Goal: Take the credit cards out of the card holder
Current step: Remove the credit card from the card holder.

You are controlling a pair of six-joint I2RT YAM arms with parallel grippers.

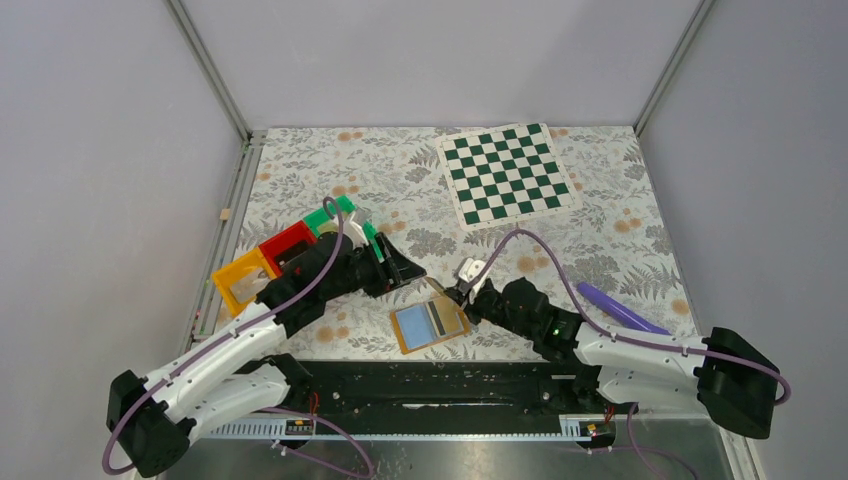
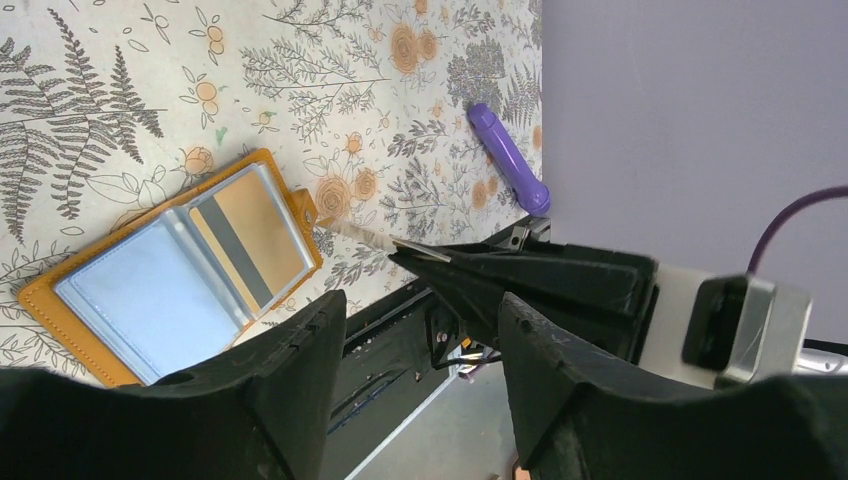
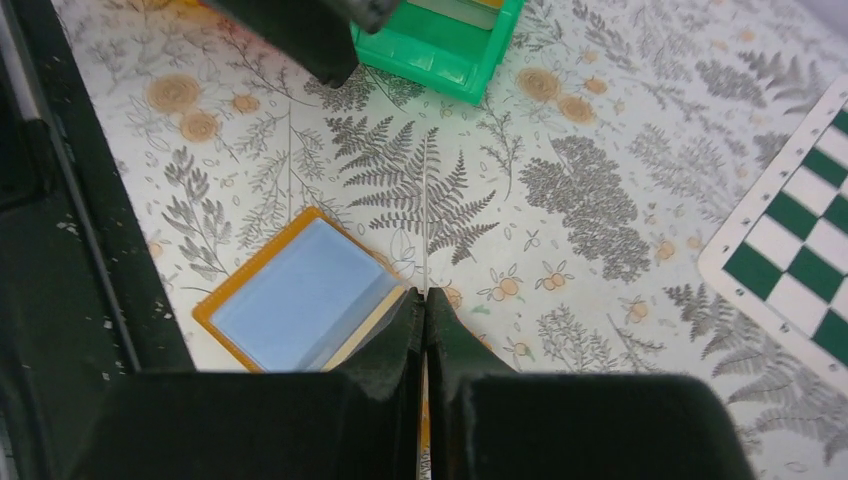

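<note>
Lengthwise L-R, card holder (image 1: 428,326) (open); R end effector (image 3: 425,298) pinching card (image 2: 360,233), L end effector (image 2: 418,305) spread.

Card holder (image 1: 430,326) orange, pale-blue inside; chessboard (image 1: 505,173) green-white.

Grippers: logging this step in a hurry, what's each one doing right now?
Left gripper: open, holding nothing.
Right gripper: closed on a thin card, held up in the air above the card holder.
</note>
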